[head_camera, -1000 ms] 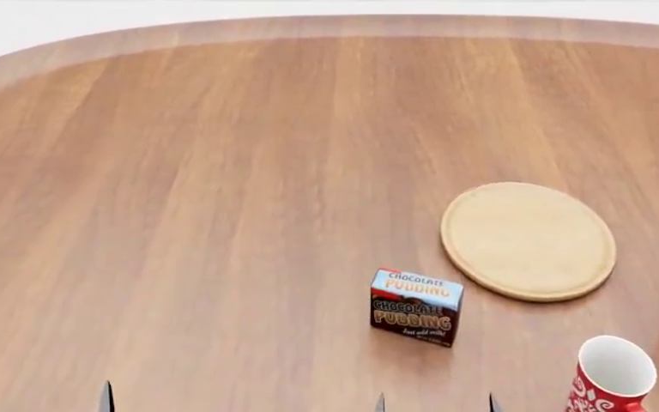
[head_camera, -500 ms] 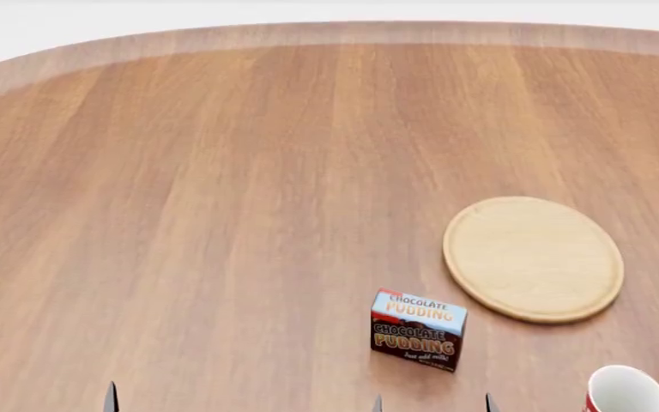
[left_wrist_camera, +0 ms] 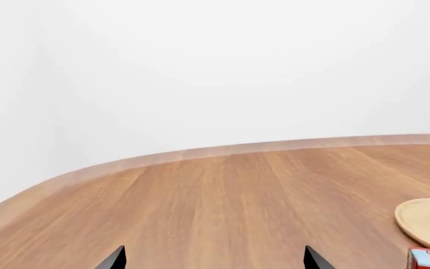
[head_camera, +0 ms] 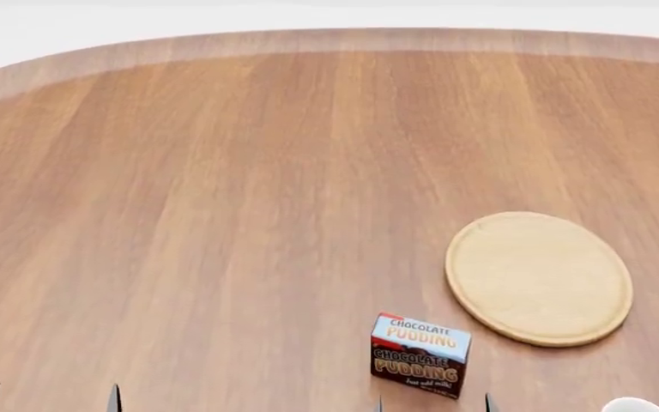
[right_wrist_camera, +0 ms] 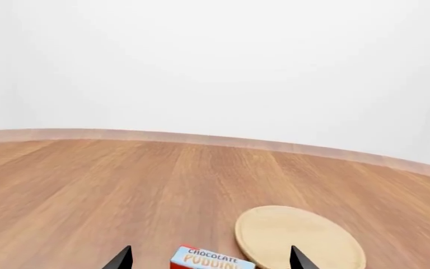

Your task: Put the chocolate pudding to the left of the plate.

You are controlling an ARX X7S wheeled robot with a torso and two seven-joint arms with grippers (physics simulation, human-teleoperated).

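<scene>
Everything has slid lower in the head view since a second ago, and the red mug has dropped out, only a white sliver remaining at the bottom right. Largest, the wooden surface fills the frame, bare across its left. The plate, a pale tan disc with a low rim, lies right of centre. The chocolate pudding stands upright at lower centre, just off the plate's lower-left edge: dark brown front, light blue top, red edge. Along the bottom edge, the left pincer and right pincer show only dark tips set apart, released, gripping nothing.
</scene>
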